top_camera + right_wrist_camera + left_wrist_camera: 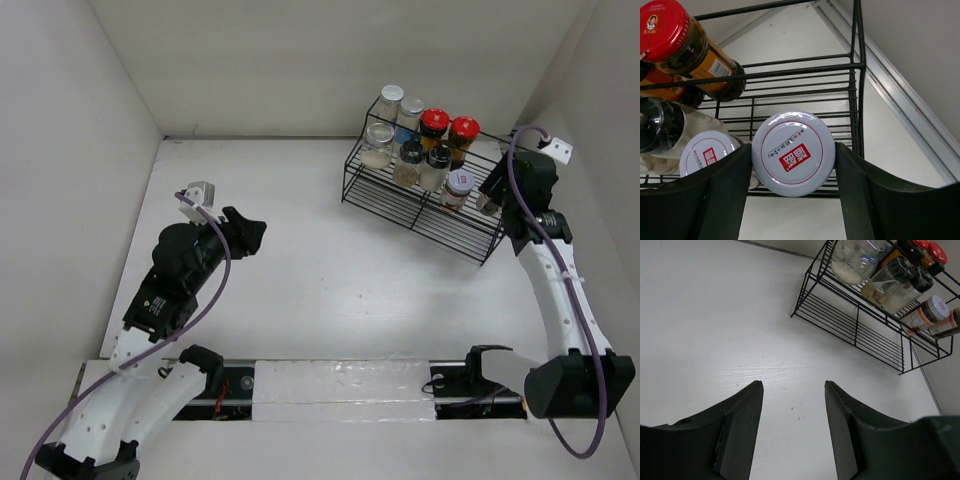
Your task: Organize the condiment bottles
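My right gripper (pixel 792 146) is shut on a white-capped jar (pixel 793 153), its fingers pressed against both sides of the cap, at the right end of the black wire rack's (pixel 420 205) upper tier. A second white-capped jar (pixel 707 152) stands just left of it. On the upper tier stand two dark jars with red caps (pixel 448 125) and several clear bottles (pixel 400 130). In the top view the right gripper (pixel 492 195) hides part of the held jar. My left gripper (pixel 793 383) is open and holds nothing, over bare table far to the left of the rack (pixel 855 330).
The rack sits in the far right corner, close to the right wall (pixel 600 120) and back wall. A metal rail (pixel 905 110) runs along the wall's foot beside the rack. White tabletop (pixel 300 260) stretches between the left gripper and the rack.
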### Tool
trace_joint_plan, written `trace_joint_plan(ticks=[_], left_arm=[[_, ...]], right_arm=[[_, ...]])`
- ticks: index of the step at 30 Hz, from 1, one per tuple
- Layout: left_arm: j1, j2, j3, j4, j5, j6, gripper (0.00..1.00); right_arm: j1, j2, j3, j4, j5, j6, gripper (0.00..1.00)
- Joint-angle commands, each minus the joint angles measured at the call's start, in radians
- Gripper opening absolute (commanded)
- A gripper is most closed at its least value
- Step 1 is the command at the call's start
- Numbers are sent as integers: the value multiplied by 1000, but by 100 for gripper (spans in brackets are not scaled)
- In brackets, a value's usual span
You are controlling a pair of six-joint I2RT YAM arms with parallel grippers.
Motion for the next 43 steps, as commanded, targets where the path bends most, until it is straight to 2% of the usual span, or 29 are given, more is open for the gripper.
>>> trace_joint_plan(ticks=[1,4,7,8,11,12,13,14,17,19,20,22,23,26,27,30,32,35,43], left_arm=[[4,-7,-1,32,-2,13,47],[4,2,-1,32,-11,13,47],[4,14,-1,32,-11,13,49],[4,14,8,32,-11,22,51],[4,24,8,32,-11,22,56],[4,33,17,32,-11,22,58],[4,33,17,23,-11,22,64],[4,33,17,23,-2,31,67],[4,-1,17,23,-2,31,91],[4,-19,17,47,-2,31,97],[4,-39,17,47,10,31,100],[4,-59,17,73,29,22,100],[4,-70,17,82,38,13,100],[4,-94,49,96,47,4,100],[4,-95,63,87,61,4,100],[4,-95,124,69,102,4,100],[4,-108,143,69,128,4,100],[4,-144,155,79,159,-8,100],[4,-183,134,116,204,-27,100]], right_arm=[[-10,20,16,205,-62,2,49],[-10,34,-14,205,-73,12,55],[-10,25,-40,214,-73,12,66],[-10,25,-40,214,-73,12,75],[-10,-9,-29,201,-73,12,88],[-10,-21,-29,200,-73,12,98],[-10,-35,-29,200,-63,12,100],[-10,-47,-17,200,-63,12,100],[-10,-125,18,173,-105,12,100],[-10,-217,29,203,-160,-10,100],[-10,-251,16,223,-250,-24,100],[-10,-343,-6,274,-362,-64,100],[-10,-371,-6,274,-478,-64,100],[46,-483,-93,347,-637,-76,100],[69,-509,-121,380,-749,-76,100],[134,-587,-187,437,-949,-76,100],[145,-628,-208,446,-1025,-76,100],[145,-670,-241,446,-1100,-67,100],[145,-744,-302,411,-1045,-47,100]])
